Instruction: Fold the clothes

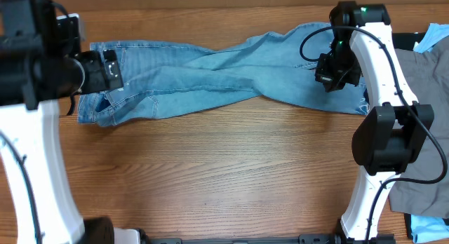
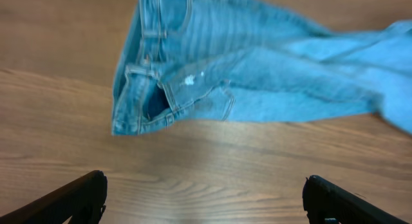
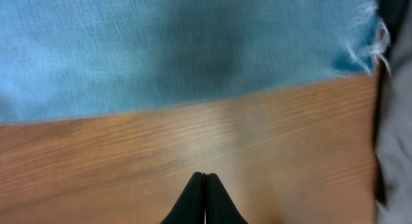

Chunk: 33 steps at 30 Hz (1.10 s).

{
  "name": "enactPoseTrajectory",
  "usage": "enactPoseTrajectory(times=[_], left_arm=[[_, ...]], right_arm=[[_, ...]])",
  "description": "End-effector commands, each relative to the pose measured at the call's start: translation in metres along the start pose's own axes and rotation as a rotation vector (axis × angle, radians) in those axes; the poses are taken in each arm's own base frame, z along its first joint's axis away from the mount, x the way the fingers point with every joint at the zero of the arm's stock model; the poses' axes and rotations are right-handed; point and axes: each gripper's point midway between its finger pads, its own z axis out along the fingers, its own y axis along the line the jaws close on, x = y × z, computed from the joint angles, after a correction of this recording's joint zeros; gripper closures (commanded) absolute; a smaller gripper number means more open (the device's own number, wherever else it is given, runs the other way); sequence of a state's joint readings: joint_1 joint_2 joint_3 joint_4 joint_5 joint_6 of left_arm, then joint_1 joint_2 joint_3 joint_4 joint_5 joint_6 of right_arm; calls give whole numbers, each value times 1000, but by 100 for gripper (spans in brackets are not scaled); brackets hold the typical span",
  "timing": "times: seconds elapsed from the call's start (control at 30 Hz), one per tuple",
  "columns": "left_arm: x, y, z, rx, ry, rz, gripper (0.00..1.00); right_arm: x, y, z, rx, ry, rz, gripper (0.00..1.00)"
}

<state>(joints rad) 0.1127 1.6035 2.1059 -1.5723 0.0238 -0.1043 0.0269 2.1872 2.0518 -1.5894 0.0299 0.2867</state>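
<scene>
Long light-blue denim jeans (image 1: 210, 76) lie stretched across the far side of the wooden table, waistband at the left and leg ends at the right. My left gripper (image 1: 112, 72) hovers over the waistband end. In the left wrist view its fingers (image 2: 203, 185) are spread wide and empty above bare wood, with the waistband and pocket (image 2: 167, 89) just ahead. My right gripper (image 1: 337, 79) is over the leg ends. In the right wrist view its fingers (image 3: 205, 176) are pressed together with nothing between them, over wood just short of the frayed hem (image 3: 161, 50).
Grey trousers (image 1: 421, 153) lie at the right edge and also show in the right wrist view (image 3: 394, 140). A pale-blue garment (image 1: 435, 37) and a black one (image 1: 405, 42) sit at the back right. More pale-blue cloth (image 1: 428, 226) lies at the front right corner.
</scene>
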Motion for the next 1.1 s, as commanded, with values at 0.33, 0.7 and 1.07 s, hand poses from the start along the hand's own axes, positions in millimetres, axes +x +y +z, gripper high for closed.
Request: enactPoseTrajectory(times=[0.33,0.7,1.07], left_arm=[[-27,35,59,-53,43,-94,0],[-30,57,67,-82,48,-137,0],[-29,79,65,-124,44,-179,0]], right_arm=[[-18,73,78,-371,-123,-249,96],[64,-16,155,-55,161,-64,96],[84,-58,46,-10,14,86,96]])
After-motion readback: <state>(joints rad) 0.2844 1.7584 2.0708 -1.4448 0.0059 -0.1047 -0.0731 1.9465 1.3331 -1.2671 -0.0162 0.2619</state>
